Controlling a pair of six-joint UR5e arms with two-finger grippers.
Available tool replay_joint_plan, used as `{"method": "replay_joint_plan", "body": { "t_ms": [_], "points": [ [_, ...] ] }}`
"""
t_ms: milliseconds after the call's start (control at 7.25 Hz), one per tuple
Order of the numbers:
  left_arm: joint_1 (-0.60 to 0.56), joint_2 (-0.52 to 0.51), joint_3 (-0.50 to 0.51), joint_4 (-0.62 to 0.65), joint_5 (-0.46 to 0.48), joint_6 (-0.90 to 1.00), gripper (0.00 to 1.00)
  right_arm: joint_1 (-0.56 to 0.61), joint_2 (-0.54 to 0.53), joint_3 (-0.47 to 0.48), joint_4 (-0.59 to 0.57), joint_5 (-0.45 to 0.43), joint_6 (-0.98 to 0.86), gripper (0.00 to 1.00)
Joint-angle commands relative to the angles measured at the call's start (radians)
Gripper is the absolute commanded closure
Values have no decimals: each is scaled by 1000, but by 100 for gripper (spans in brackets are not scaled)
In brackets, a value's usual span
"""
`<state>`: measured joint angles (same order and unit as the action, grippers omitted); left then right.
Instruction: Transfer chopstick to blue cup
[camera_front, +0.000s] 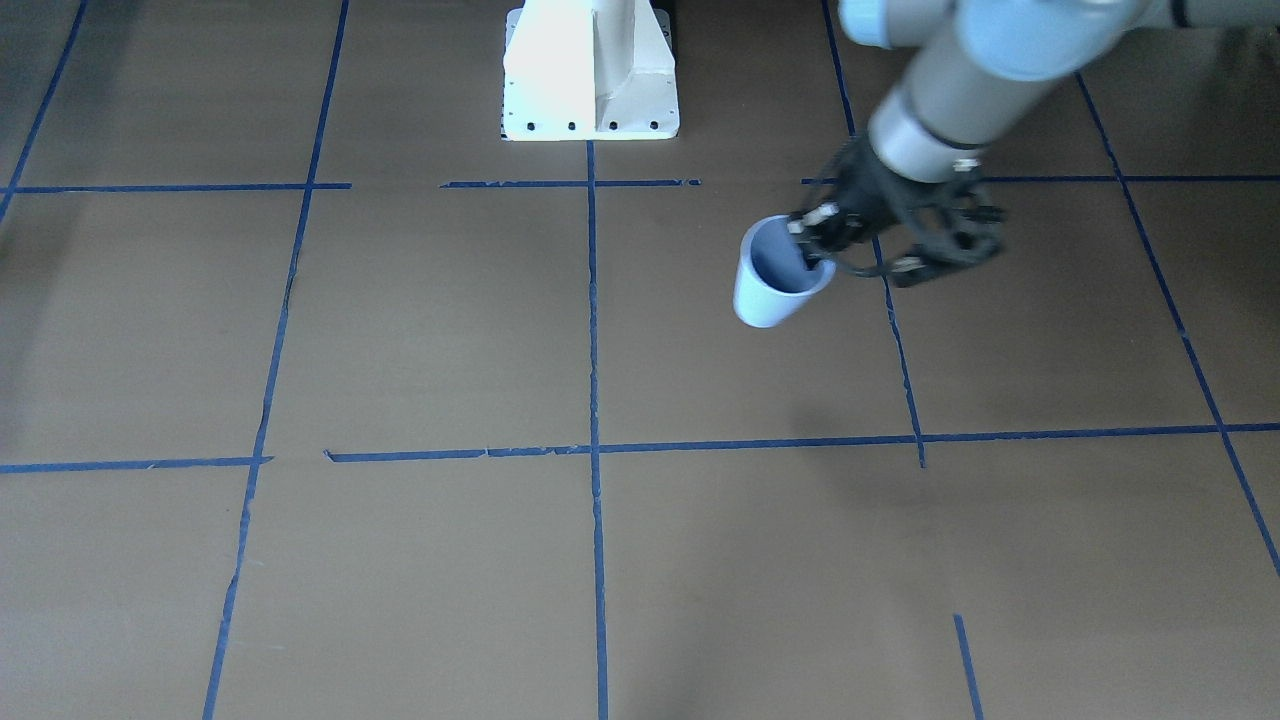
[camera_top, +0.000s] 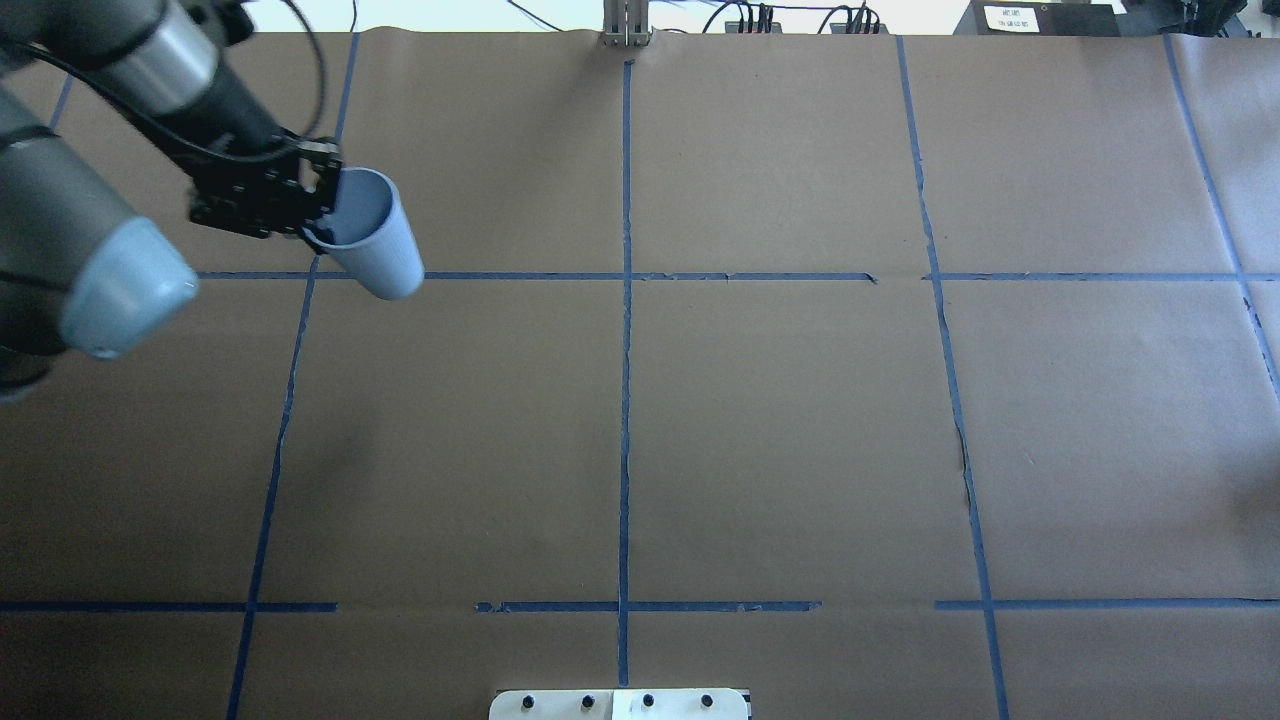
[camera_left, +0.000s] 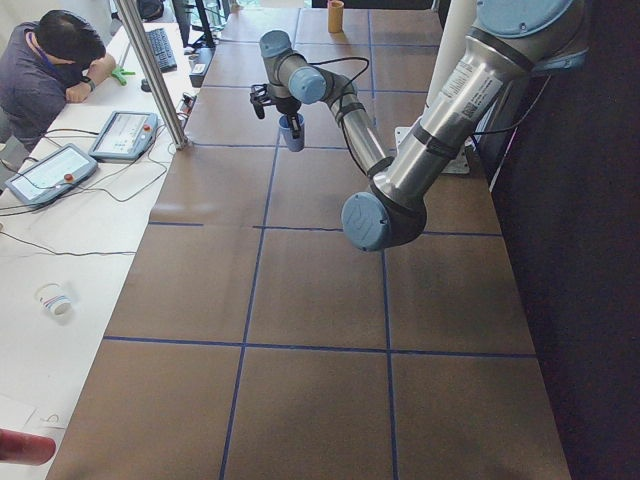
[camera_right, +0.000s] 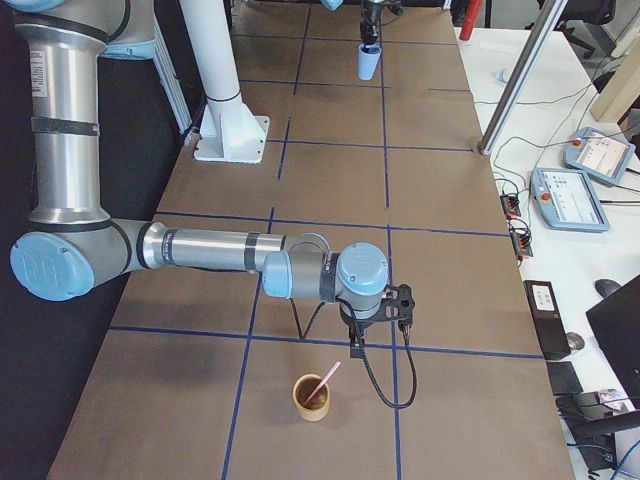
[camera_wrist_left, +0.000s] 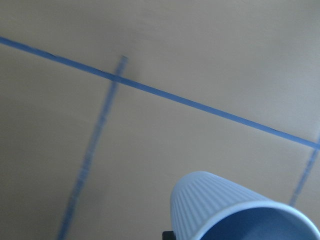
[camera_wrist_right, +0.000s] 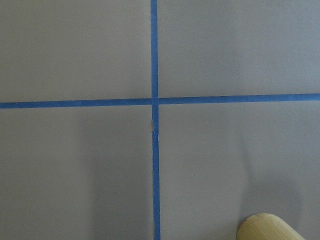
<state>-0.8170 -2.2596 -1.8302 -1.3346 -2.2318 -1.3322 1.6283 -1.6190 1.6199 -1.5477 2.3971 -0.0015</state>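
- The chopstick (camera_right: 322, 383) is pink and thin. It leans in a tan cup (camera_right: 310, 400) at the robot's right end of the table.
- The right gripper (camera_right: 360, 335) hangs just beside and above that tan cup. It does not touch the stick. Its fingers are apart.
- The blue cup (camera_front: 775, 280) is well apart from the stick, at the robot's left end, on the far side from the robot.
- The left gripper (camera_front: 820, 255) pinches the blue cup by its rim, one finger inside and one outside. The cup is up in the air and tilted.
- I think the step in hand is carrying the blue cup. The stick is not moved yet.
- Next, I think the right gripper must come down and pinch the thin stick, and the blue cup must be held straight so the stick can drop in.
- The table (camera_top: 780, 430) is covered in brown paper with blue tape lines (camera_top: 625, 400) making big squares. The white robot base (camera_front: 590, 70) stands at its near edge.
- Beside the table's far side is a white desk with screens (camera_left: 125, 135) and wires. A person (camera_left: 50, 70) sits there, leaning forward.
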Motion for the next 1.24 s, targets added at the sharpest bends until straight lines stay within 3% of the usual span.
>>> {"method": "replay_joint_plan", "body": {
  "t_ms": [0,276,1103],
  "points": [
    [137,-103,191,-233,126,-175,98,-7,7,11,1,-7,0,0],
    [212,-113,264,-305,231,-177,98,-7,2,12,11,-10,-3,0],
    [252,-113,273,-316,236,-176,89,-7,5,14,11,-3,2,0]
  ]
}}
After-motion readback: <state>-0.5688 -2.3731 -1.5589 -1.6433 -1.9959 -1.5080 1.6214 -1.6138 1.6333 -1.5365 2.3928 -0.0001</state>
